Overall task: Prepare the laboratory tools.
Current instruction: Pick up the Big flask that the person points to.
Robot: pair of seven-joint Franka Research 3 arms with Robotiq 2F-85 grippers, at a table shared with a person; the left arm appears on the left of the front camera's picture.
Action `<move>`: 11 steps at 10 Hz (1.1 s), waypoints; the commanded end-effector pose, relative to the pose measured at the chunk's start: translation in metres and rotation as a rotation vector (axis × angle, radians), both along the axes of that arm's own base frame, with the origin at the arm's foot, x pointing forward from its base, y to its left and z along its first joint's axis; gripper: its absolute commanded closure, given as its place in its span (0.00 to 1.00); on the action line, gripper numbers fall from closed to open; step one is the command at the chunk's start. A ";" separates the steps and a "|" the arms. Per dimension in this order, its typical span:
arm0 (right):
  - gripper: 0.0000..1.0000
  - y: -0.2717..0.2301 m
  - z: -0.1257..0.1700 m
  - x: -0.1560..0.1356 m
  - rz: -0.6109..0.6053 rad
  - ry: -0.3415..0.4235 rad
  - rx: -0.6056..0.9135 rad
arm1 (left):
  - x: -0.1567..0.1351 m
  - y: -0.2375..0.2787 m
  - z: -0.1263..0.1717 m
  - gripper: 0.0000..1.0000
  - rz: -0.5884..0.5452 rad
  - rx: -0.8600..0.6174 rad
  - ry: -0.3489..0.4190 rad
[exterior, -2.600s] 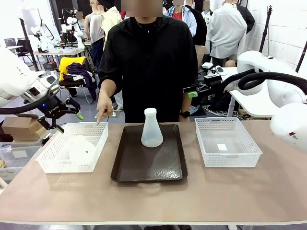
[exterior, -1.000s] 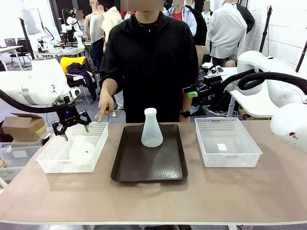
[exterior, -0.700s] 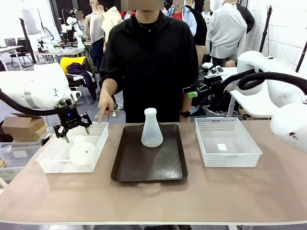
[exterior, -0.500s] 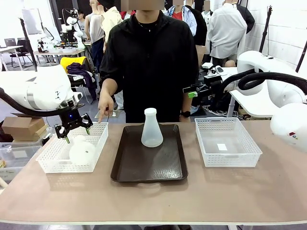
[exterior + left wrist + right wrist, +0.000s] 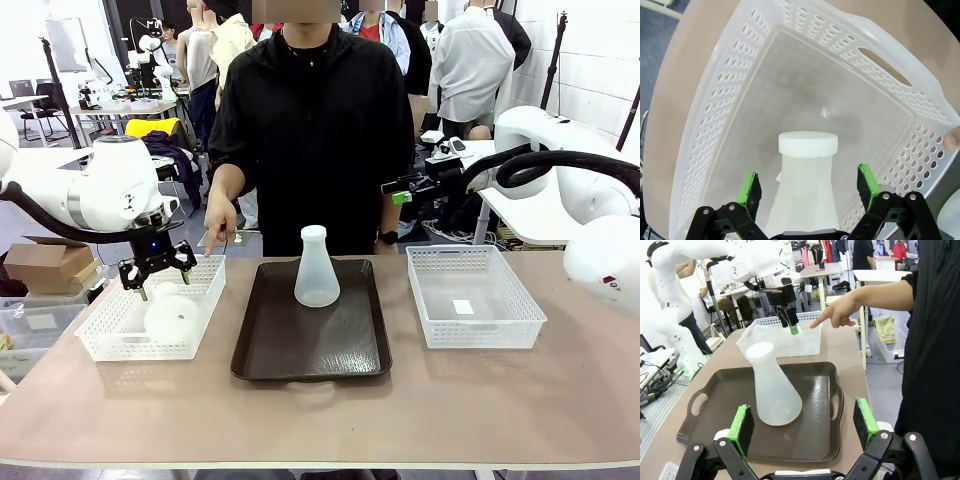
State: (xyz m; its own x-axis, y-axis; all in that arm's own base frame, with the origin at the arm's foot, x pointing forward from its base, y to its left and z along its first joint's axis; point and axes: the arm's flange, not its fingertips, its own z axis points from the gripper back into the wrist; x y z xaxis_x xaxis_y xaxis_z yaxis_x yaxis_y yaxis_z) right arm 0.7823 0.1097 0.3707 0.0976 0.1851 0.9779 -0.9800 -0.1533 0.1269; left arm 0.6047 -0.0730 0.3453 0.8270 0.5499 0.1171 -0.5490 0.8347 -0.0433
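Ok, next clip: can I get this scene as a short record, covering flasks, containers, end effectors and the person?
Tray: dark brown rectangular tray, table centre
Flask 1: translucent white plastic conical flask, upright on tray
Flask 2: second translucent white conical flask, inside left white mesh basket
Other basket: right white mesh basket, no flask
Left end effector: open, over flask 2, not gripping
Right end effector: open, holding nothing
Person's hand: pointing at left basket
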 end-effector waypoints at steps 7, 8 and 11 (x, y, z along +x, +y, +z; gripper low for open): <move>0.00 0.001 0.000 -0.001 0.012 -0.008 -0.008 | 0.018 0.001 -0.019 0.00 0.043 0.031 0.061; 0.00 0.001 0.000 -0.001 0.012 -0.008 -0.008 | 0.018 0.001 -0.021 0.00 0.046 0.028 0.064; 0.00 0.001 0.000 -0.001 0.012 -0.008 -0.008 | 0.018 0.001 -0.019 0.05 0.036 0.008 0.059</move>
State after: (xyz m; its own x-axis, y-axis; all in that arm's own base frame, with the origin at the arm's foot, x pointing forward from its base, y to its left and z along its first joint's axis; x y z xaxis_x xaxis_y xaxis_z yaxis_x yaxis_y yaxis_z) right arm 0.7823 0.1097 0.3707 0.0976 0.1851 0.9779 -0.9800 -0.1534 0.1269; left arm 0.6167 -0.0688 0.3226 0.8248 0.5596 0.0813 -0.5611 0.8277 -0.0045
